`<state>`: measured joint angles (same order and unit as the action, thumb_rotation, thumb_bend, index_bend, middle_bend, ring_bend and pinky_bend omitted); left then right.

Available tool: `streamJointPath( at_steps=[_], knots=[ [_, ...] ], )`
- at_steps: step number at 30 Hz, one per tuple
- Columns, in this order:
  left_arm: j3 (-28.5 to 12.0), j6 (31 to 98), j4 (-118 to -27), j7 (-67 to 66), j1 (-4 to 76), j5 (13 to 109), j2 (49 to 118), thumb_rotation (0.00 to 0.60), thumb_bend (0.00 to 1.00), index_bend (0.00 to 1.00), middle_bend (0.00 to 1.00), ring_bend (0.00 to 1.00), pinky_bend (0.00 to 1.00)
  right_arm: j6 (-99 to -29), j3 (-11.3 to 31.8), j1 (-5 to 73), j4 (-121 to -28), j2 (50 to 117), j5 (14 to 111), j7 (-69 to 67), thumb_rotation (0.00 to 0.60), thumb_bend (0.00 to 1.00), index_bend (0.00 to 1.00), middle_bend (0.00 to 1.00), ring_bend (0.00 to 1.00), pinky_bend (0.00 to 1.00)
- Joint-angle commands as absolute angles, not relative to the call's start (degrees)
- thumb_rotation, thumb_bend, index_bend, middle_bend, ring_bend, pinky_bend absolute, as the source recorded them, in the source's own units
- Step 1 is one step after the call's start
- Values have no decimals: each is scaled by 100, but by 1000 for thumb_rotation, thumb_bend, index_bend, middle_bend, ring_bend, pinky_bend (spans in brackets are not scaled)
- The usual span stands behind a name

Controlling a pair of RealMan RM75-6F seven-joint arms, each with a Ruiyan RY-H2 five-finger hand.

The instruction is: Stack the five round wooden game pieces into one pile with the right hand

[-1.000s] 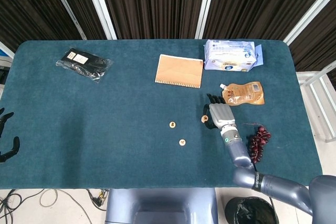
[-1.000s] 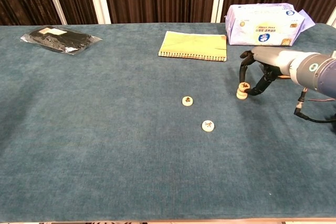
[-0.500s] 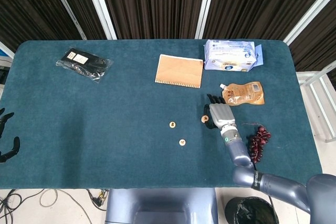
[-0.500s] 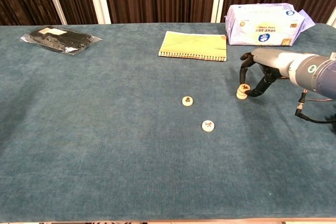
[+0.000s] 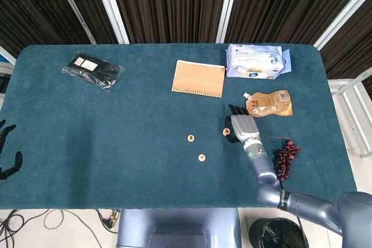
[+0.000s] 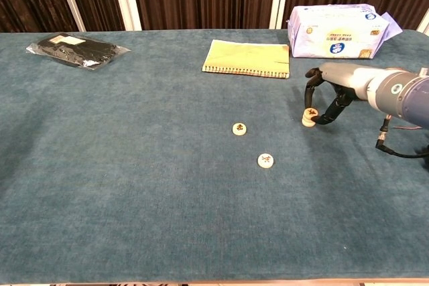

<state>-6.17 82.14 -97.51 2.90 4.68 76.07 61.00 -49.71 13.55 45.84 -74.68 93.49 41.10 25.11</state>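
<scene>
My right hand (image 6: 330, 96) arches over the small pile (image 6: 308, 117) just right of two loose pieces (image 6: 239, 128), fingers (image 6: 310, 93) grasping its top disc; stacking is partway, and next I must release and fetch the nearer piece.

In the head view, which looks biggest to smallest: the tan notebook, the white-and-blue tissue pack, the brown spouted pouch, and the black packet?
1. Tan notebook and white-and-blue tissue pack: alike, too close to rank.
2. Black packet.
3. Brown spouted pouch, only slightly smaller than the packet.
</scene>
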Motion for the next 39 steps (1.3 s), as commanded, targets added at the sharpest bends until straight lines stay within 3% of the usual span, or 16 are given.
streamJointPath(
  at_steps=[1,25,39],
  knots=[
    [-617,8211,-9753,285,468,7601,6099,600,485,143,0,0,0,-4978,1345,4583,-7457,9355,4109,2499,600,417,554,0,0,0],
    [-620,8172,-9801,154,471,7495,6101,600,485,141,0,0,0,-4990,1325,4650,-7434,9367,4075,2487,600,416,438,0,0,0],
    [-621,8157,-9802,137,470,7465,6098,600,485,142,0,0,0,-5045,1331,4639,-7616,9248,4109,2445,600,417,436,0,0,0]
  ],
)
